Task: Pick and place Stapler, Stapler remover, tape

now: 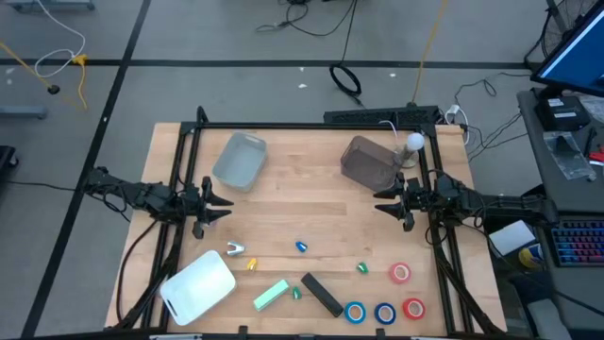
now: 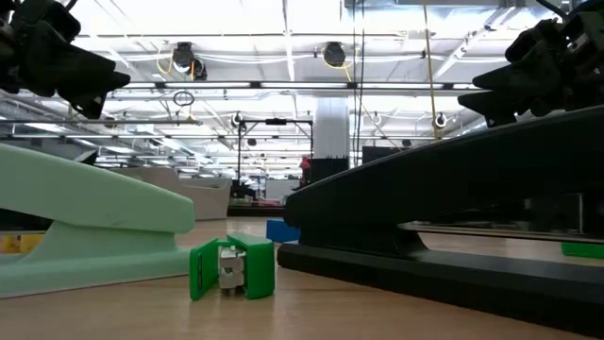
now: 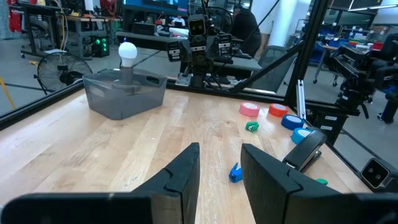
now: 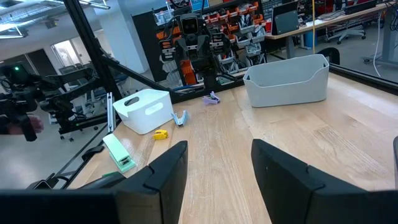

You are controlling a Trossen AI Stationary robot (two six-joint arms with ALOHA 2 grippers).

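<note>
Left gripper (image 1: 225, 204) at the table's left edge, fingers parted, grasping nothing. Right gripper (image 1: 385, 202) at the right edge, likewise spread and empty, facing the left across the bare middle of the table (image 1: 302, 203).

Green stapler (image 1: 271, 295) flat near the front edge, just beside a small green staple remover (image 1: 296, 293); black stapler (image 1: 322, 294) immediately right of that, lying at an angle. In the low view, green stapler (image 2: 94, 222) and black stapler (image 2: 453, 217) flanking the green remover (image 2: 232, 268).

Tape: red roll (image 1: 400, 273) toward the front right; two blue rolls (image 1: 355, 312) (image 1: 384, 313) and a second red roll (image 1: 413, 308) in a row along the front edge, apart from one another.

Further removers scattered mid-front: pale one (image 1: 235, 249), yellow one (image 1: 251, 264), blue one (image 1: 301, 246), green one (image 1: 361, 268).

White bin (image 1: 198, 286) at front left; grey-blue bin (image 1: 240, 160) at rear left; dark translucent bin (image 1: 368, 161) at rear right, a white bulb (image 1: 414, 142) beside it.
</note>
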